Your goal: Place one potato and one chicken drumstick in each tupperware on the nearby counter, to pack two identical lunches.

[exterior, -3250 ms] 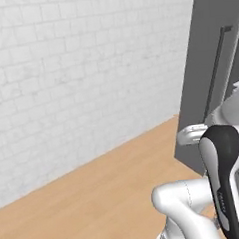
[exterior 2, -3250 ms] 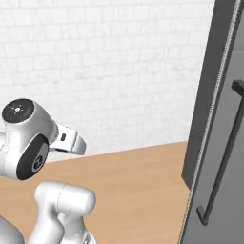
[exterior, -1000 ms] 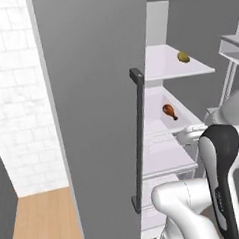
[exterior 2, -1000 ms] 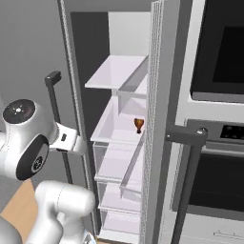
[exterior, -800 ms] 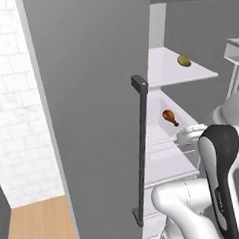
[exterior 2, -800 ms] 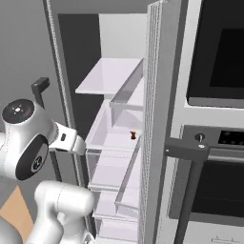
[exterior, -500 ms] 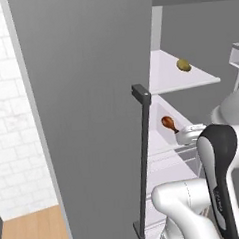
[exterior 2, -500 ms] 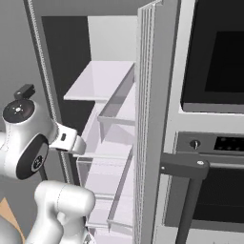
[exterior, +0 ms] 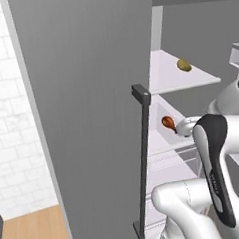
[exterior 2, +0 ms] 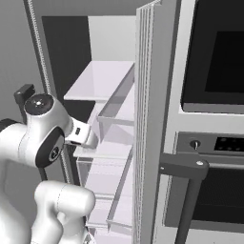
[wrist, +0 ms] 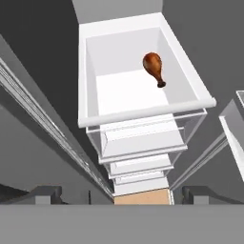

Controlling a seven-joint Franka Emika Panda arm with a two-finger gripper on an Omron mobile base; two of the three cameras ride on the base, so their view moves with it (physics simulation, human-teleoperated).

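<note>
While the fridge doors stand open, a chicken drumstick [wrist: 153, 68] lies in a white drawer [wrist: 143, 112], a potato [exterior: 184, 65] on the shelf [exterior: 181, 77] above. The end effector [wrist: 116, 194], fingers apart, hovers above the drumstick, empty.

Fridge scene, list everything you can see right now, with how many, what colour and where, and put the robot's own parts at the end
fridge doors: two, grey, swung open, one at the left of the left base view, one between the fridge and the oven in the right base view
door handles: two, dark grey bars, upright, one on each fridge door
glass shelf: one, pale, upper part of the fridge
potato: one, yellowish-green, lying on the glass shelf
drawer: one, white, open-topped, under the shelf
chicken drumstick: one, orange-brown, lying in the drawer
oven: one, grey with dark glass, right of the fridge
brick wall: white, left of the doors
floor: light brown wood, lower left
tool: one, dark tips, open, above the drawer
</note>
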